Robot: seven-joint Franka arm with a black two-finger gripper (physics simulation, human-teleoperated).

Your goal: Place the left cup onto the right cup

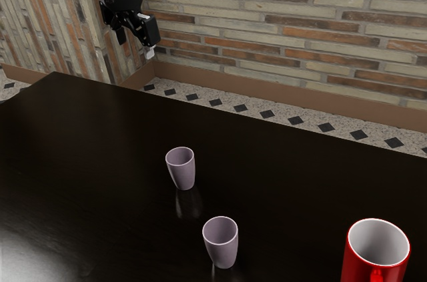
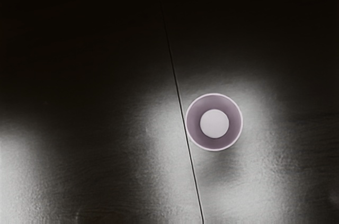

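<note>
Brick walls and a speckled tile floor frame a glossy black table (image 1: 80,162), where two small lilac cups stand upright and well apart. We take the one toward the exterior view's left, farther from the camera, as the left cup (image 1: 181,167). The right cup (image 1: 220,241) stands nearer, with a red mug (image 1: 375,252) off toward the exterior view's right. Our gripper (image 1: 135,32) hangs high over one of the cups, its jaws parted and holding nothing. In the wrist view we look straight down into one lilac cup (image 2: 214,123) just beside a thin seam (image 2: 177,97) in the tabletop; we cannot tell which of the two it is. We judge the left cup light, stiff and thin-walled, smooth enough to slip, and narrower at the base than at the rim. The surest hold looks to be across the body just under the rim, fingers on opposite sides, with the cup kept upright so its base can settle into the right cup's mouth.
</note>
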